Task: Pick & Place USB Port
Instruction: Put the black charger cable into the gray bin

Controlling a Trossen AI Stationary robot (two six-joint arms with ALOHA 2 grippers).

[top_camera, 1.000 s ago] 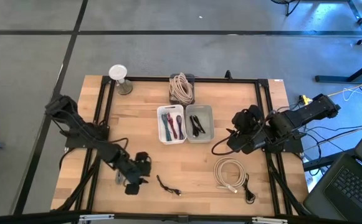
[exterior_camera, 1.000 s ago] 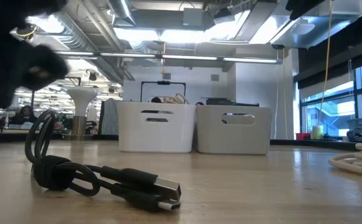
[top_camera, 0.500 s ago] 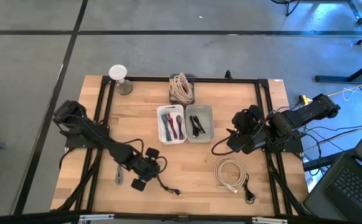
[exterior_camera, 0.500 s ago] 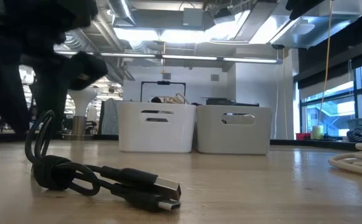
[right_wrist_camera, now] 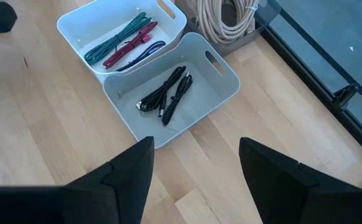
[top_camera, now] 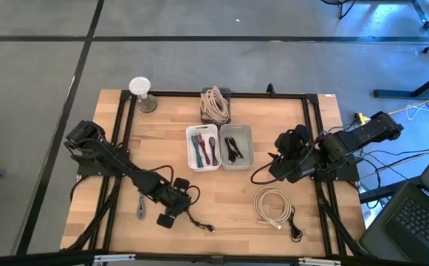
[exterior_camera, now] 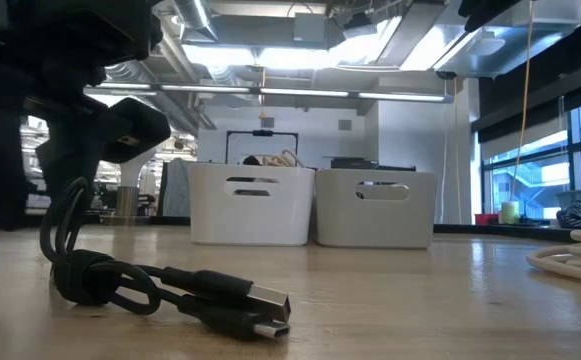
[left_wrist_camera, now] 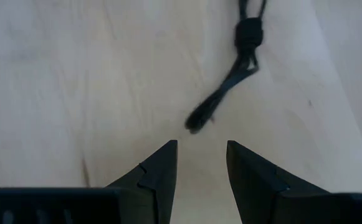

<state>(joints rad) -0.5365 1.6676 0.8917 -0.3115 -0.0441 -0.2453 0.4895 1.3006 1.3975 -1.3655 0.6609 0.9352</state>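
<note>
Table [top_camera: 162,125]: I'm looking down on a light wooden top in a black frame, with both arms reaching in from the sides.
Left arm [top_camera: 118,166]: I have it stretched across the near left part of the table, ending just beside the black cable.
Right arm [top_camera: 347,144]: it waits at the right edge, its wrist camera facing the two bins.
White bin [right_wrist_camera: 121,31]: it stands mid-table and holds green, red and blue cables.
Grey bin [right_wrist_camera: 174,93]: it touches the white bin's side, with a few black cables lying inside.
Beige cable coil [top_camera: 272,205]: I see it lying loose on the table's near right part.
Cream cable bundle [top_camera: 215,104]: it sits at the far edge, behind the bins.
Left gripper [left_wrist_camera: 200,163]: I see its fingers parted with bare wood between them, holding nothing; the cable's looped end lies just past the fingertips.
Right gripper [right_wrist_camera: 196,163]: its fingers stand wide apart and grip nothing, poised over the table near the grey bin.
USB cable [exterior_camera: 160,285]: the black cable lies flat on the wood near the table's front, well apart from the bins, bundled at one end with its plugs resting on the surface.
</note>
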